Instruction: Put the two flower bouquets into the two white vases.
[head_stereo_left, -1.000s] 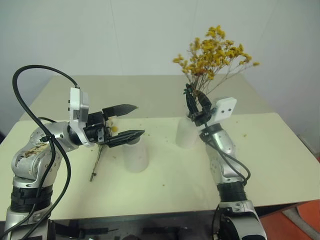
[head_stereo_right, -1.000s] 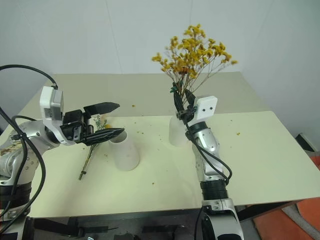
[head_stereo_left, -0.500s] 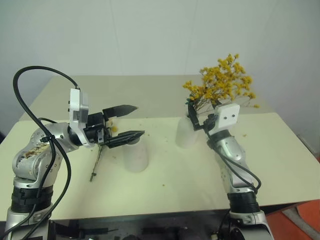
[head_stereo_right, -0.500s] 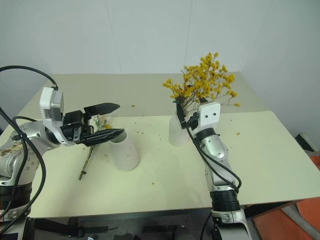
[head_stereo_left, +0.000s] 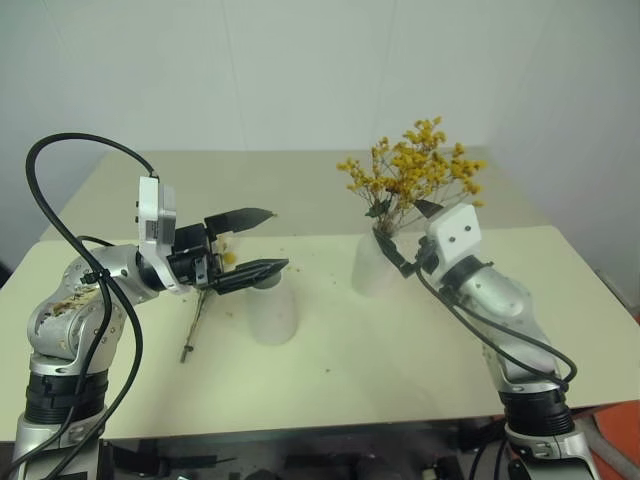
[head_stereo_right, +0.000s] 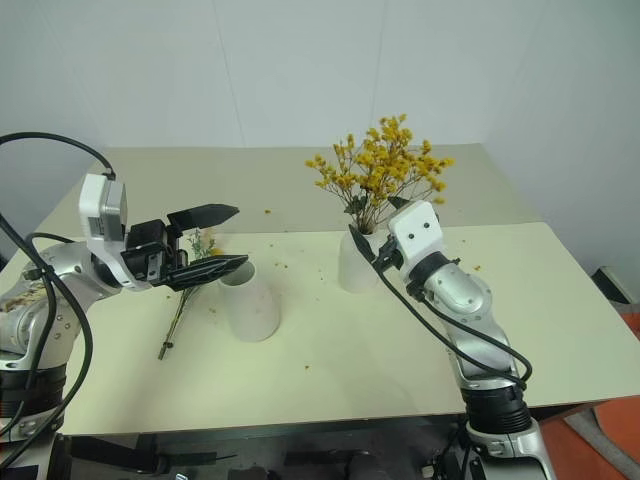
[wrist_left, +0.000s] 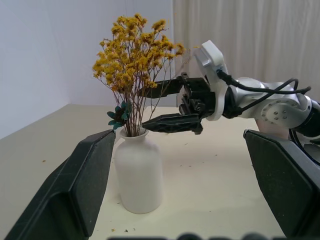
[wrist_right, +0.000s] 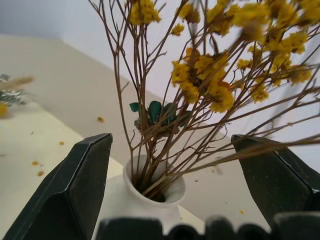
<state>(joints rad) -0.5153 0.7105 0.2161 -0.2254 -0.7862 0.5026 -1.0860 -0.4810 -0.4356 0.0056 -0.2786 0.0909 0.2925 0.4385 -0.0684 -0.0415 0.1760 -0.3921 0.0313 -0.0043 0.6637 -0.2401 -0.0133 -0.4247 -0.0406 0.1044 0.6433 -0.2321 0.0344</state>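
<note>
1. While the yellow bunch (head_stereo_left: 412, 172) stands upright in the narrow-neck vase (head_stereo_left: 372, 265), the right gripper (wrist_left: 167, 105) sits just beside its stems w/ fingers spread, grasping nothing.
2. Sparse bunch (head_stereo_left: 197, 312) lies flat on the counter (head_stereo_left: 400, 340), beside the wide-mouth vase (head_stereo_left: 271, 308) on robot's left. Long axis runs roughly front-to-back, stem end toward the robot.
3. Left gripper (head_stereo_left: 255, 243) hovers above it, released, empty, pointing right; clearly the nearer arm for that pick, judged.
4. Materials: both vases matte white ceramic, one bottle-shaped, one tapered cylinder. Flowers dry, thin, brittle-looking; orange crumbs scattered on the counter.
</note>
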